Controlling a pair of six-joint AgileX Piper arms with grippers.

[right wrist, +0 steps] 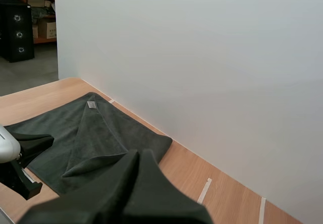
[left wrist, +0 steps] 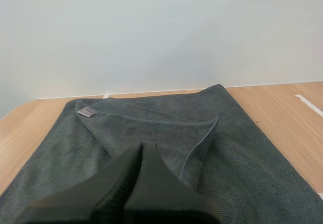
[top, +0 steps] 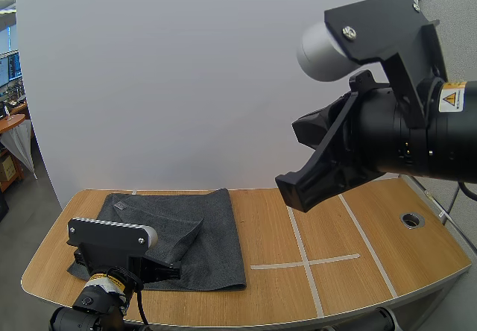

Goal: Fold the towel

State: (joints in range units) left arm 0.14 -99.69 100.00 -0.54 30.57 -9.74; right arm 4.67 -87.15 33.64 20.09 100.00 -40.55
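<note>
Looking down my left arm first, the left end effector (left wrist: 140, 151) has its two black fingers pressed together into one dark wedge with nothing between them, tip hanging low over the near-left part of the towel (left wrist: 252, 153). That dark grey towel lies flat on the left half of the tabletop (top: 283, 219), with one corner turned over into a triangular flap (left wrist: 151, 128) whose point ends at a small grey label (left wrist: 86, 112) near the far-left corner. My right end effector (right wrist: 139, 156) is likewise closed and empty, held high above the tabletop and well apart from the cloth, to the right of it above the tape cross (top: 305, 262). Folding looks barely begun to me: only that one slanted flap is laid. The risk I see is going in with closed fingers, which would just push the cloth and bunch it. Opened, the fingers could catch a single layer at the flap's edge and undo it, or drag the whole towel across the smooth wood, leaving a crooked fold.
</note>
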